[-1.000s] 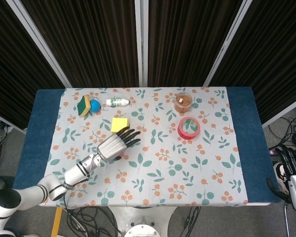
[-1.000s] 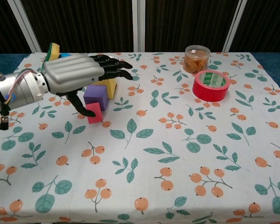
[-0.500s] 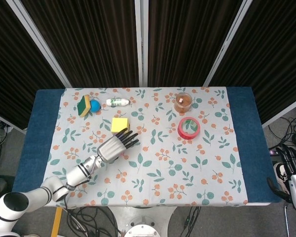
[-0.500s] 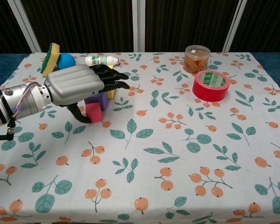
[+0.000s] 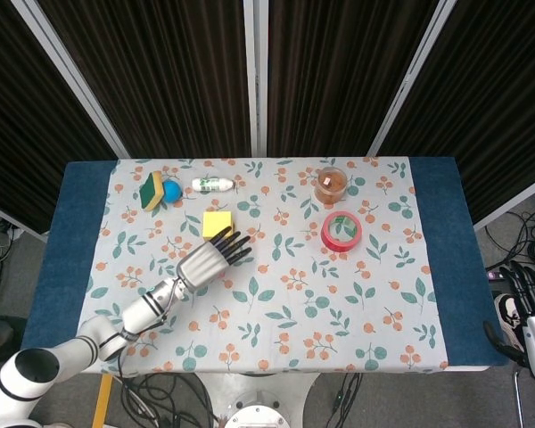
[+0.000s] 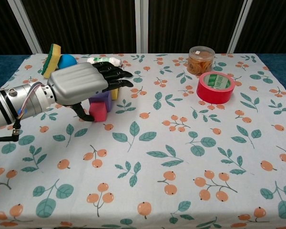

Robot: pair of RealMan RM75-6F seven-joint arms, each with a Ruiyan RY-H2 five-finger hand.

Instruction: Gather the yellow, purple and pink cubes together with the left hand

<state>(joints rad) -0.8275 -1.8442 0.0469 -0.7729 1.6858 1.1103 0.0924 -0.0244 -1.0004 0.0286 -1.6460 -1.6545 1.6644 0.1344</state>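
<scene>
My left hand point(image 6: 81, 85) lies flat with its fingers stretched out over the cubes, and its thumb touches the left side of the pink cube point(image 6: 99, 111). The pink cube sits against the front of the purple cube point(image 6: 104, 98). The yellow cube point(image 6: 114, 92) peeks out just behind the purple one, mostly hidden by my fingers. In the head view the yellow cube point(image 5: 217, 222) shows beyond the left hand point(image 5: 205, 262), which hides the other two cubes. My right hand point(image 5: 528, 308) hangs off the table's right side, holding nothing, fingers apart.
A yellow-green sponge point(image 6: 52, 55), a blue ball point(image 6: 67, 61) and a white bottle point(image 6: 105, 60) lie at the far left. A jar point(image 6: 200, 59) and a red tape roll point(image 6: 215, 87) stand at the right. The flowered cloth point(image 6: 181, 162) covers the table.
My left hand has shifted slightly forward and right, nudging the pink cube up against the purple one. The right hand has stayed still.
</scene>
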